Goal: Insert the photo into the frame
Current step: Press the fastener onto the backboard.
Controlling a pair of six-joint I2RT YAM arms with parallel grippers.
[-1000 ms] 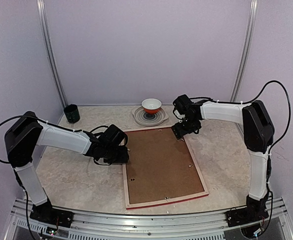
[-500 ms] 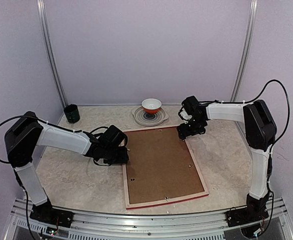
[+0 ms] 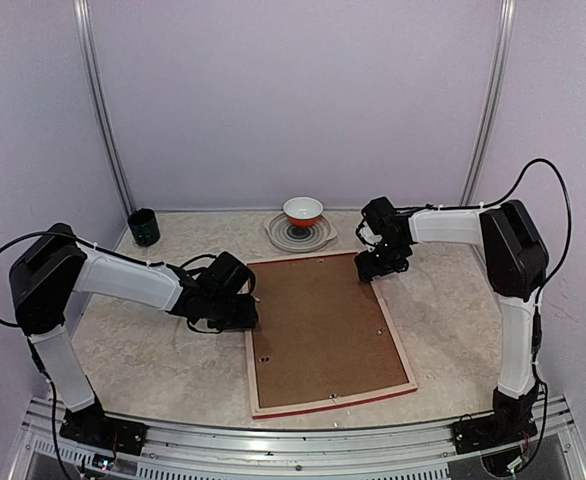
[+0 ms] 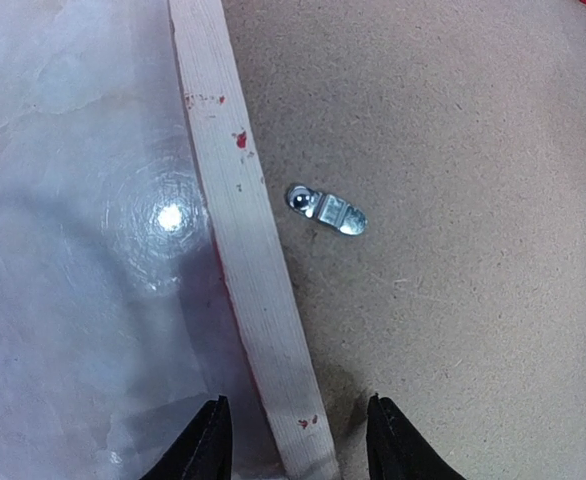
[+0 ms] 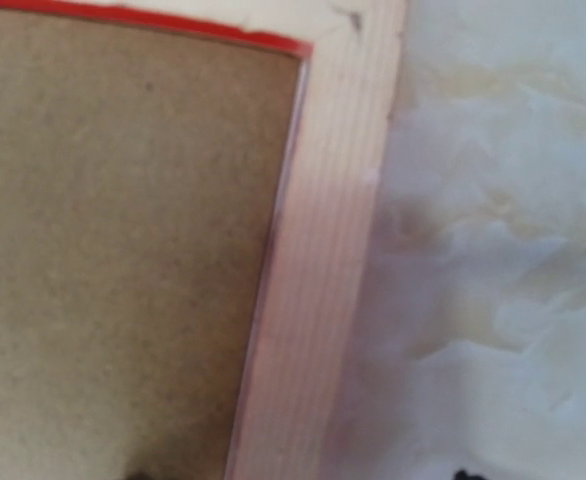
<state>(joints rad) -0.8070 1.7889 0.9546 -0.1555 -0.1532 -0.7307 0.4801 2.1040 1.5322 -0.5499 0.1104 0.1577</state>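
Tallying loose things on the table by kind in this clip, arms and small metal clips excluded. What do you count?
picture frame: 1
brown backing board: 1
bowl: 1
plate: 1
dark cup: 1
Total: 5
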